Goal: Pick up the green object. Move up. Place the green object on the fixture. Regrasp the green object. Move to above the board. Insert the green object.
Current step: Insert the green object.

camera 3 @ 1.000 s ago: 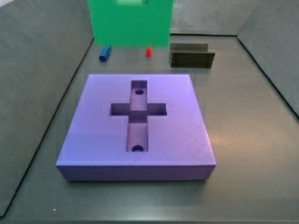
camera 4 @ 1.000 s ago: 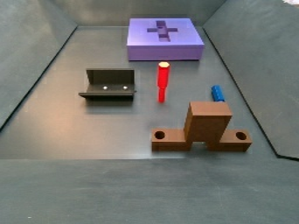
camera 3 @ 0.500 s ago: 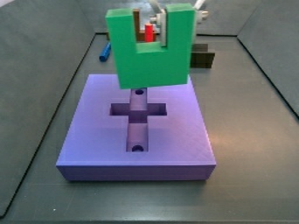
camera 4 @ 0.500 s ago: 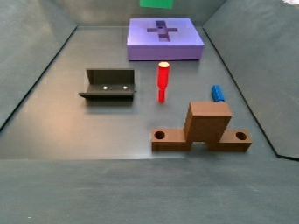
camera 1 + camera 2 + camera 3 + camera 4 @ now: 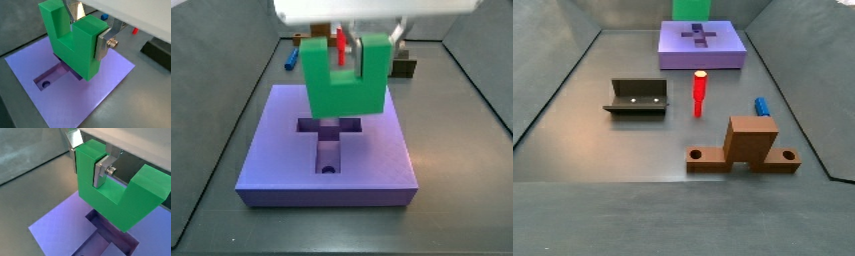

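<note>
I see my pincer (image 5: pixel 91 159) clamped on one prong of the green piece (image 5: pixel 346 80). The piece hangs prongs-up over the purple board (image 5: pixel 329 148), above its cross-shaped recess (image 5: pixel 329 136).

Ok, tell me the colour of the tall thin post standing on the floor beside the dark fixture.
Red: the thin upright post shows best in a side view.
</note>
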Controlling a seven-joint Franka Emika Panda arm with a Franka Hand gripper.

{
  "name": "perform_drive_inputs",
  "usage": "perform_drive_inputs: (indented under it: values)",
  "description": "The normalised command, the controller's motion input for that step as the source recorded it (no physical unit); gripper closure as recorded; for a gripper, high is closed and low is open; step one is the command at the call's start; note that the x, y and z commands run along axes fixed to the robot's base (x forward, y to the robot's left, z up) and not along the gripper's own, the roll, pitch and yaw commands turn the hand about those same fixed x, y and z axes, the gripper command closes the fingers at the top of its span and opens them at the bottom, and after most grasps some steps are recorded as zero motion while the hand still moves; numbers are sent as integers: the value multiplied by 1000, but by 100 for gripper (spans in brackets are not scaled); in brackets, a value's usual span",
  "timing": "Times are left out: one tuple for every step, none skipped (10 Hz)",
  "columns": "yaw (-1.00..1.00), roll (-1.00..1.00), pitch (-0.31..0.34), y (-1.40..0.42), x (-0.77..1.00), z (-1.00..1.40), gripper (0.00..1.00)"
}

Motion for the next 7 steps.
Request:
perform_drive_inputs:
  values:
    - [0,63,-67,0,0,-257,100]
    - [0,101,-57,26,0,-40,100]
    - [0,114,-67,0,51,-100,100]
    - [-14,107,-80,51,0,-151,100]
    - [0,69,-93,103,-17,-169,100]
    - [-34,57,-70,126,0,-203,100]
    - [-54,-106,-113,226,-154,-200,100]
